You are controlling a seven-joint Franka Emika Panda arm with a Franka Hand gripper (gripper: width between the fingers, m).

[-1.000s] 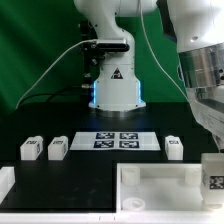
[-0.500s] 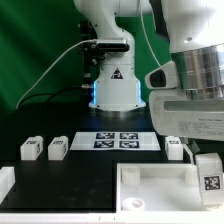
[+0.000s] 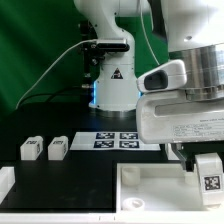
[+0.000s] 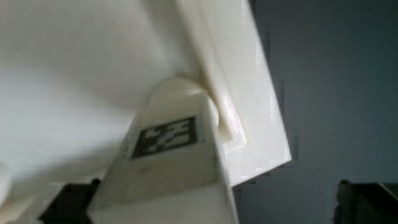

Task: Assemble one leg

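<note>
Your pincer hung released, the tagged leg between its fingers, standing on the tray part beneath. You needed to centre it before clenching.

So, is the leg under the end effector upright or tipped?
Upright: the leg stands taller than wide, tag facing the exterior camera.

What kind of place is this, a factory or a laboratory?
Probably a robotics research lab: a green curtain hangs behind the arm, a marker board lies on the black table, and the small white legs carry square tags.
</note>
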